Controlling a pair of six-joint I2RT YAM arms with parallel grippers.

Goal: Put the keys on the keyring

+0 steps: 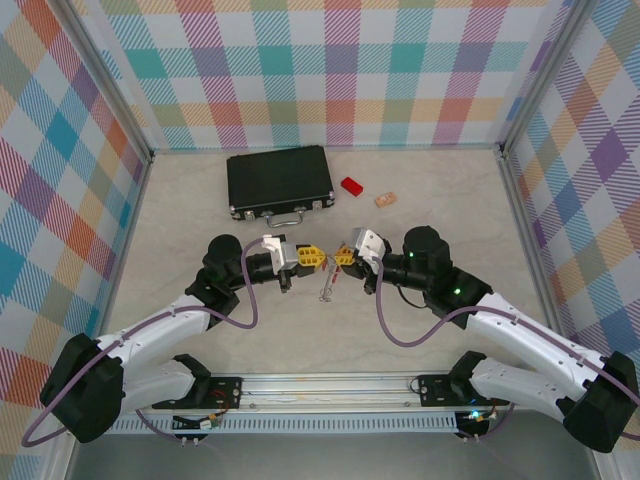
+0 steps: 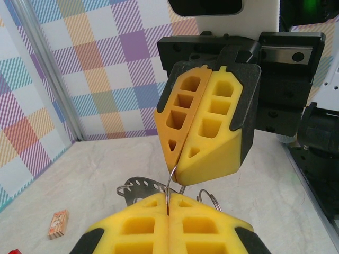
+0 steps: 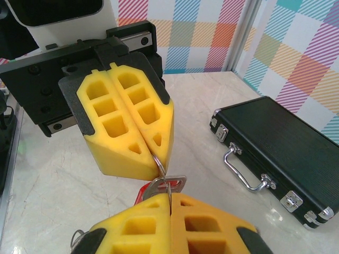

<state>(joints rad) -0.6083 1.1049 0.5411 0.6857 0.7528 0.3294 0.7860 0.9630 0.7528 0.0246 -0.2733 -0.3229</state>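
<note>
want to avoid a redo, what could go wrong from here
1. Both shut grippers pinch thin metal at their tips, the left gripper the keyring, the right gripper apparently a key; either could slip out.
2. Their tips nearly touch, so the grippers may collide.
3. The keyring dangles below and could snag.

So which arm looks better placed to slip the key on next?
Likely the right: the right gripper pinches a key at the keyring, which the left gripper holds shut.
</note>
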